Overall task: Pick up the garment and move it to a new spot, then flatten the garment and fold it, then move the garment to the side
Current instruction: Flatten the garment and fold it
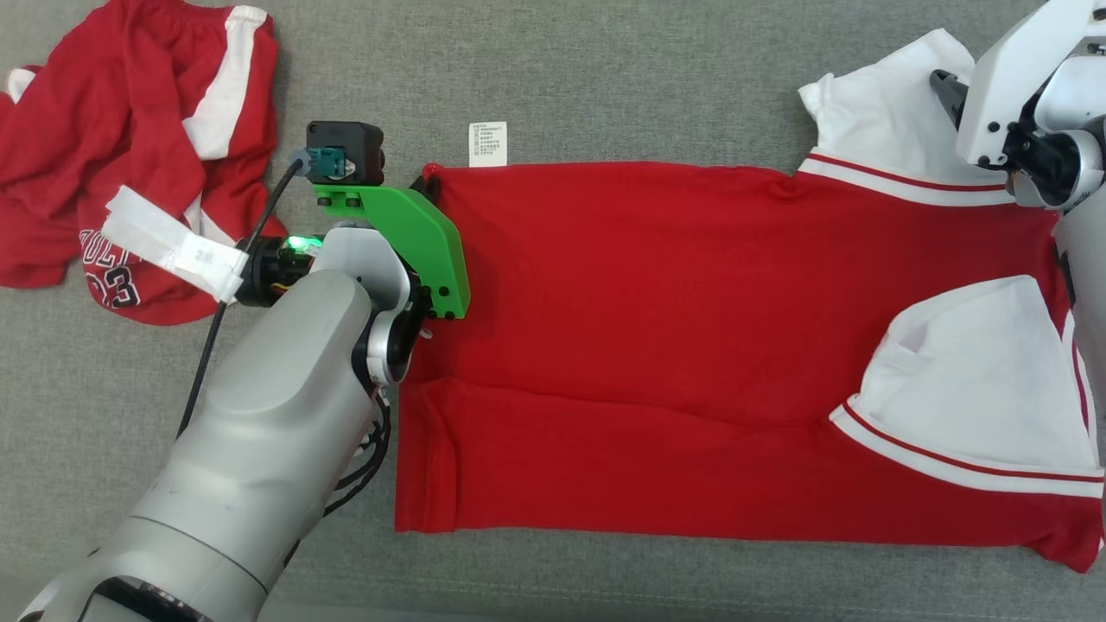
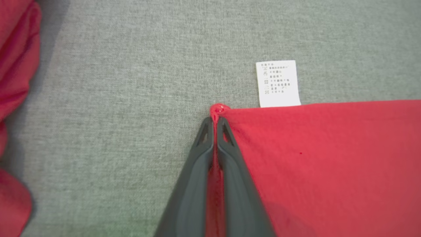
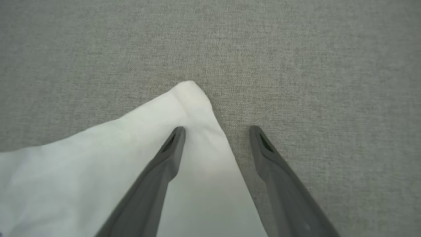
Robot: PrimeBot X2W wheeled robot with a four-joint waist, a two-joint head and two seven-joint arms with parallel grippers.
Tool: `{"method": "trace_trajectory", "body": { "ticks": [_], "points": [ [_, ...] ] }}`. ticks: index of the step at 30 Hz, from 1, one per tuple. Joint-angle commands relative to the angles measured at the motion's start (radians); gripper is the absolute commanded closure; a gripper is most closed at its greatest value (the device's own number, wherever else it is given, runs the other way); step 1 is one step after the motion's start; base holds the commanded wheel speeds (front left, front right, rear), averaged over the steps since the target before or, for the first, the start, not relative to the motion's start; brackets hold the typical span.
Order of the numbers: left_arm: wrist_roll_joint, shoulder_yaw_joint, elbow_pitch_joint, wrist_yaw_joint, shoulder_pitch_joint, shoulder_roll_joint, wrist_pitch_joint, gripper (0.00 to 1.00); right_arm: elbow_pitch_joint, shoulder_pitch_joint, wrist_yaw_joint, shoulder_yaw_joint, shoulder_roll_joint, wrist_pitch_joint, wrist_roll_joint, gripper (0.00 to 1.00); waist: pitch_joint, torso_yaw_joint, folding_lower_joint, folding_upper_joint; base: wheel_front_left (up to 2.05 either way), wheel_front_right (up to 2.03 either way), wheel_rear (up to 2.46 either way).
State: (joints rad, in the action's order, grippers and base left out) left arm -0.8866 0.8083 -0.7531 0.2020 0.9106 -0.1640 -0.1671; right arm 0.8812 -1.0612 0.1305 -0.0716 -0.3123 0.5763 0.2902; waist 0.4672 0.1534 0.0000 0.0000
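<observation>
The garment (image 1: 657, 285) is a red shirt with white sleeves, spread flat across the grey surface with its hem on the left. My left gripper (image 2: 215, 123) is shut on the hem's far-left corner (image 2: 218, 108), red cloth pinched between its dark fingers (image 2: 236, 158), next to the white care label (image 2: 278, 84). In the head view that corner shows just beyond the left wrist's green bracket (image 1: 406, 242). My right gripper (image 3: 217, 131) is open over the tip of the far white sleeve (image 3: 190, 95), one finger on the cloth, the other over bare surface.
A second crumpled red-and-white garment (image 1: 130, 147) lies at the far left, close to my left arm. The care label (image 1: 487, 143) sticks out beyond the shirt's far side edge. Grey fabric surface (image 1: 605, 78) surrounds the shirt. The near white sleeve (image 1: 976, 380) is folded onto the shirt body.
</observation>
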Motion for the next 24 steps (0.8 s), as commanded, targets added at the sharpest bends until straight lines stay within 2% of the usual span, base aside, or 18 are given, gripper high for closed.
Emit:
{"method": "trace_trajectory", "body": {
  "ticks": [1, 3, 4, 5, 6, 9, 14, 19, 24],
  "points": [
    [-0.008, 0.014, -0.023, -0.007, -0.039, 0.007, -0.006, 1.0, 0.013, 0.002, 0.001, -0.013, -0.005, 0.002, 0.009, 0.0, 0.012, 0.019, 0.0, 0.0, 0.0, 0.0, 0.0],
    [-0.005, 0.01, -0.021, -0.008, -0.036, 0.01, 0.014, 1.0, 0.014, 0.008, 0.001, -0.032, -0.004, -0.003, 0.021, 0.0, 0.015, 0.024, 0.0, 0.0, 0.0, 0.0, 0.0],
    [-0.005, 0.009, -0.02, -0.009, -0.034, 0.011, 0.022, 1.0, 0.014, 0.012, 0.001, -0.046, -0.002, -0.003, 0.03, 0.08, 0.017, 0.026, 0.0, 0.0, 0.0, 0.0, 0.0],
    [-0.005, 0.007, -0.02, -0.012, -0.032, 0.012, 0.028, 1.0, 0.014, 0.014, 0.001, -0.057, -0.001, -0.002, 0.037, 0.75, 0.018, 0.026, 0.0, 0.0, 0.0, 0.0, 0.0],
    [-0.005, 0.006, -0.022, -0.014, -0.03, 0.013, 0.033, 1.0, 0.015, 0.016, 0.002, -0.069, -0.003, -0.005, 0.045, 1.0, 0.018, 0.025, 0.0, 0.0, 0.0, 0.0, 0.0],
    [0.002, 0.005, -0.024, -0.019, -0.022, 0.013, 0.059, 1.0, 0.006, 0.013, 0.002, -0.096, -0.021, -0.033, 0.043, 1.0, 0.011, 0.02, 0.0, 0.0, 0.0, 0.0, 0.0],
    [0.008, -0.002, -0.033, -0.029, -0.024, 0.012, 0.119, 1.0, -0.02, 0.014, 0.0, -0.096, -0.046, -0.174, 0.036, 1.0, -0.042, 0.006, 0.0, 0.0, 0.0, 0.0, 0.0],
    [0.014, -0.007, -0.053, -0.042, -0.047, 0.01, 0.191, 1.0, -0.044, 0.064, 0.0, -0.102, -0.048, -0.294, 0.083, 1.0, -0.119, -0.014, 0.0, 0.0, 0.0, 0.0, 0.0],
    [0.021, 0.012, -0.083, -0.068, -0.102, 0.008, 0.24, 1.0, -0.109, 0.176, 0.0, -0.149, -0.052, -0.321, 0.179, 1.0, -0.21, -0.04, 0.0, 0.0, 0.0, 0.0, 0.0]
  ]
}}
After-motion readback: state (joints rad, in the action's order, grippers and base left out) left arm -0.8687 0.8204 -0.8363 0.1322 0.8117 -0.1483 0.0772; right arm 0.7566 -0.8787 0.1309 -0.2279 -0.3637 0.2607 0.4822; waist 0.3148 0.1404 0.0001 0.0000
